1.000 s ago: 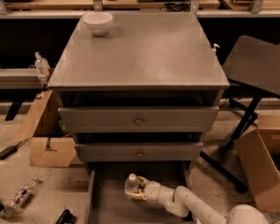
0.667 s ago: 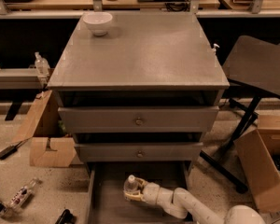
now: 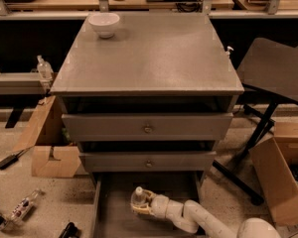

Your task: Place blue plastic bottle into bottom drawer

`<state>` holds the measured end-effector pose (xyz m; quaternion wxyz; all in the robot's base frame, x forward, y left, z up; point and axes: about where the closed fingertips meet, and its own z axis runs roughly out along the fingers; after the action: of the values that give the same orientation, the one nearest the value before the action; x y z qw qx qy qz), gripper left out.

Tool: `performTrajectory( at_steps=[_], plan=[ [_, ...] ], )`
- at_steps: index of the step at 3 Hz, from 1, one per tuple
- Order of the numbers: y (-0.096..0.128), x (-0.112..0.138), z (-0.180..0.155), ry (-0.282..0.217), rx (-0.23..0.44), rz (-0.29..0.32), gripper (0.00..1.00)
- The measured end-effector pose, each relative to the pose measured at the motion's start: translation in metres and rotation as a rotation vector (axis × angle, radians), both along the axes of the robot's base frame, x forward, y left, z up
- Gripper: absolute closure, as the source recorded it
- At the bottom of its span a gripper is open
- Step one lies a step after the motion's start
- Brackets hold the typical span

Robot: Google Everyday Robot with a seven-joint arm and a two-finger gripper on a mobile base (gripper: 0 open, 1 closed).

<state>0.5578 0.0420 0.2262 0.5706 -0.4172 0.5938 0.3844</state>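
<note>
Grey bottom drawer (image 3: 112, 223) stands open, with free floor left of the gripper (image 3: 140, 206), whose jaws are opening around the blue plastic bottle (image 3: 137, 197) near the drawer's middle, apart from both side walls.

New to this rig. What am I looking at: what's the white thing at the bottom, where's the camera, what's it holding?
One camera, looking down at the front of a grey cabinet; where it is mounted is not on record. The white jointed thing is the robot's arm, reaching in from the lower right of the picture. Its end effector is inside the open bottom drawer, opening around the blue plastic bottle, which stands upright, white cap up. A white bowl sits at the back left of the cabinet top.
</note>
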Motion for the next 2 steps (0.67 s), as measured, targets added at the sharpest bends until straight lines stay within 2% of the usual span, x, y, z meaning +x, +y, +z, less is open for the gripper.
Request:
performTrajectory(
  at_steps=[1,2],
  plan=[
    [0.0031,-0.0005,0.0005,0.000,0.003,0.004,0.50],
    [0.0049,-0.0009,0.0009,0.001,0.004,0.006,0.27]
  ],
)
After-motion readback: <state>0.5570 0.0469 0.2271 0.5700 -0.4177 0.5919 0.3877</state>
